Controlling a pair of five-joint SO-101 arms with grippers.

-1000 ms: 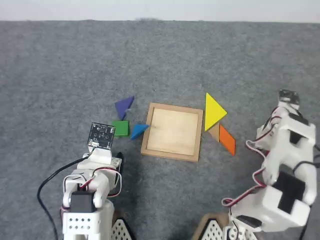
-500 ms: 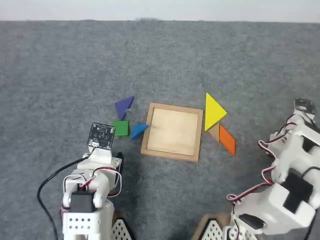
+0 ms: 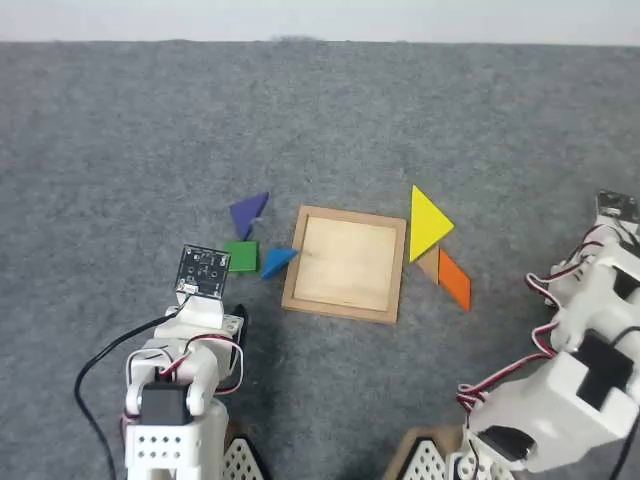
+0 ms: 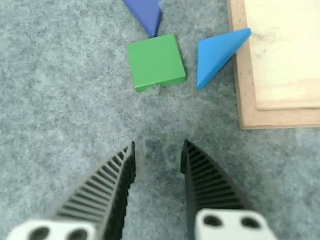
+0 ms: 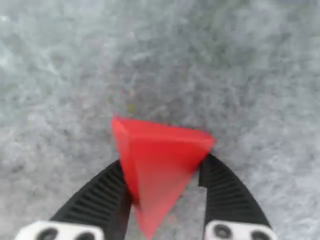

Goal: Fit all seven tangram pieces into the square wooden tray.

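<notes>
As right tool [image 5: 165, 165] clamps, red triangle [image 5: 160, 150] between jaws.

Red triangle [image 5: 159, 159] between fingers [image 5: 97, 200] over carpet [image 5: 225, 60].

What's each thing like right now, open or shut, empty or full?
Tray: empty.
Left gripper: open, holding nothing.
Right gripper: closing on red triangle.
Green square: flat, outside tray.
Yellow triangle: flat, outside tray.

Soft, even overhead light, faint short shadows
</notes>
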